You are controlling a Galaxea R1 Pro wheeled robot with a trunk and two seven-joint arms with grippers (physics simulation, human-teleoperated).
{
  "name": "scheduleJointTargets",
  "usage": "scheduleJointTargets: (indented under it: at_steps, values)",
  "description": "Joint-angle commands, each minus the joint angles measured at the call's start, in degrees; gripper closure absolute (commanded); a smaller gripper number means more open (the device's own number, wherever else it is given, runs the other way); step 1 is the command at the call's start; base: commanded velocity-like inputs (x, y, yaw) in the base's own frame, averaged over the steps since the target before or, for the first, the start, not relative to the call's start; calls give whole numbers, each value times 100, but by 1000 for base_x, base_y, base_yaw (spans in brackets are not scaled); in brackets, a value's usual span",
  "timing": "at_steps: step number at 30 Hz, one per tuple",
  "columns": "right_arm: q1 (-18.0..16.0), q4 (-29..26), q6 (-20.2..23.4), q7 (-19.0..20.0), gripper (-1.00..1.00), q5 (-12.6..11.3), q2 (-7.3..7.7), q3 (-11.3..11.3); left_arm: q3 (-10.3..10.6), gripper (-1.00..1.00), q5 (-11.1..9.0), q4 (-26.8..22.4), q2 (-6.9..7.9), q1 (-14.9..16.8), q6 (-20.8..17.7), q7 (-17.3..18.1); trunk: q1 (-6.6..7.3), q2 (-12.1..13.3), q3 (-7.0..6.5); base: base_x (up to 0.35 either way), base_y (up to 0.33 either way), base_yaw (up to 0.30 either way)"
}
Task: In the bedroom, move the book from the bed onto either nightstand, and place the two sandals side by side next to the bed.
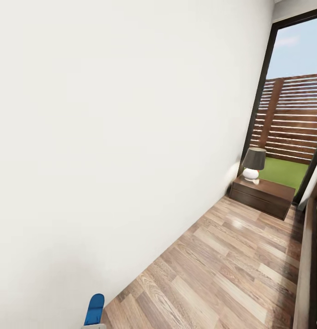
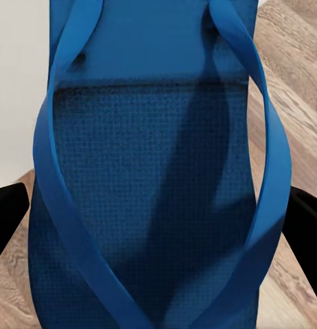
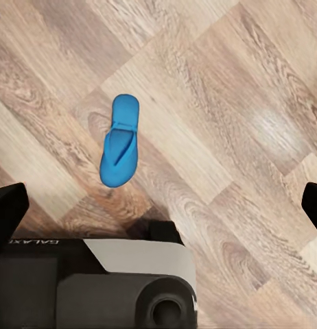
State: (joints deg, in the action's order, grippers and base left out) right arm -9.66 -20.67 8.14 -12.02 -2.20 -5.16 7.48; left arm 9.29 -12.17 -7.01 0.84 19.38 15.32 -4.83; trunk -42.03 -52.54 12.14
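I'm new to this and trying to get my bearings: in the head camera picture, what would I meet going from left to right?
White wall → blue sandal at the bottom edge → wood-plank floor → lamp on the nightstand → window with the slatted fence → bed edge.

lamp (image 1: 253,163) on nightstand (image 1: 262,195) | nightstand against far window (image 1: 292,100)

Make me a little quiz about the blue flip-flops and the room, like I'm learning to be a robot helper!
1. True or false: one blue sandal lies flat on the wood floor.
2. What stands on the nightstand by the window? A) a book B) a lamp C) a sandal
3. Fill in: the left gripper has its fingers on either side of the other ______.

Key: 1 true; 2 B; 3 sandal.
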Motion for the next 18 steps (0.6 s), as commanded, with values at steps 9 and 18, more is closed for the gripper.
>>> scheduleJointTargets:
  at_steps: [9,18]
  values:
    - [-59,53,256,-46,-100,-64,-103,189,57,100,-30,-12,-3,6,-75,37,-1,-6,8,0,0,0]
    - [-62,245,216,-46,-100,-61,-111,216,63,100,-13,-6,9,5,-143,47,-1,-6,8,0,0,0]
